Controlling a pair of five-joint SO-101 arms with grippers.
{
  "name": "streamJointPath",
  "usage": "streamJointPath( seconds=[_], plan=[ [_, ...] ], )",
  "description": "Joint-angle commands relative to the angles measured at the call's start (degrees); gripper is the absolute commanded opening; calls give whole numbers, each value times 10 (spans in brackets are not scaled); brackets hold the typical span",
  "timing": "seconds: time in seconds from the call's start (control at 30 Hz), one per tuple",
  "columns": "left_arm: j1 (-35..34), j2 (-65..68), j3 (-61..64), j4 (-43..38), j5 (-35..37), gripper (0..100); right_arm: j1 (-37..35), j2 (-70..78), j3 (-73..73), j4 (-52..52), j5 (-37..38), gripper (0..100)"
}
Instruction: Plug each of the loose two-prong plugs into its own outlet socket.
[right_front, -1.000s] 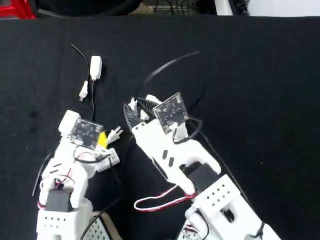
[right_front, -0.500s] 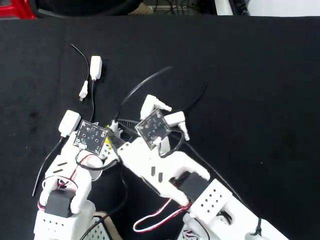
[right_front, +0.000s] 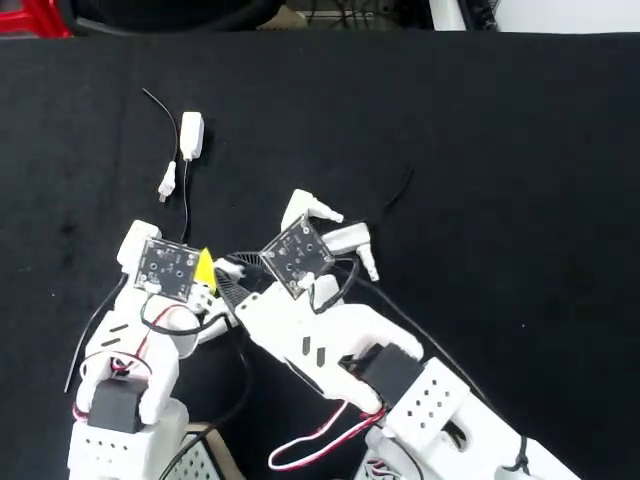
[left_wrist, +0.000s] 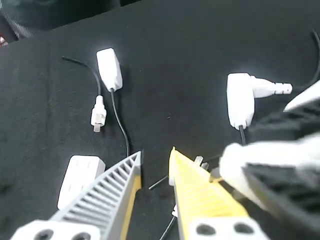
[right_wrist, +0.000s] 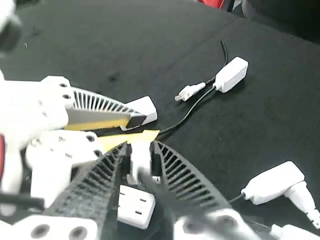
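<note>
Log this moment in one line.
left claw: open, empty | right claw: gripping plug | status: plug not inserted

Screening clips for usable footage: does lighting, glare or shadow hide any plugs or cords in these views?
High view: even light, no glare; the white socket and small plug stand out on the black cloth, their black cord barely. Left wrist view: same, both well lit. Right wrist view: the gripped plug is partly covered by the fingers of the right gripper, not by shadow.

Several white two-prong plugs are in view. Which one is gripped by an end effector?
The plug clamped in the right end effector. The small plug beside the far socket lies free, touched by nothing.
</note>
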Motion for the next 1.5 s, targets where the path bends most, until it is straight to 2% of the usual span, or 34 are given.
streamJointPath(
  seconds=[0.0,0.13,0.23,0.3,0.5,0.57,0.7,0.77,0.9,1.03,1.13,1.47],
  plan=[
    [-11,-4,-25,-18,10,99,-11,-3,-44,28,5,11],
    [-16,-4,-26,13,6,99,4,-2,-47,28,34,11],
    [-36,-4,-26,54,-43,99,42,0,-64,46,55,11],
    [-72,-4,-29,87,-82,99,50,15,-83,80,55,11],
    [-204,-4,-15,140,-104,99,2,156,-138,129,49,11],
    [-243,-4,-4,149,-107,98,-10,218,-158,127,20,11],
    [-275,-4,7,190,-172,95,-19,313,-204,128,-18,11],
    [-276,-4,5,215,-183,95,-19,341,-215,128,-19,11],
    [-306,-4,4,210,-142,95,-20,382,-217,105,-54,11],
    [-427,-4,7,150,-69,95,-20,412,-215,76,-63,11],
    [-488,-4,18,132,-47,95,-20,429,-215,62,-79,11],
    [-495,-4,29,131,-47,95,-21,460,-217,38,-83,11]
  ],
)
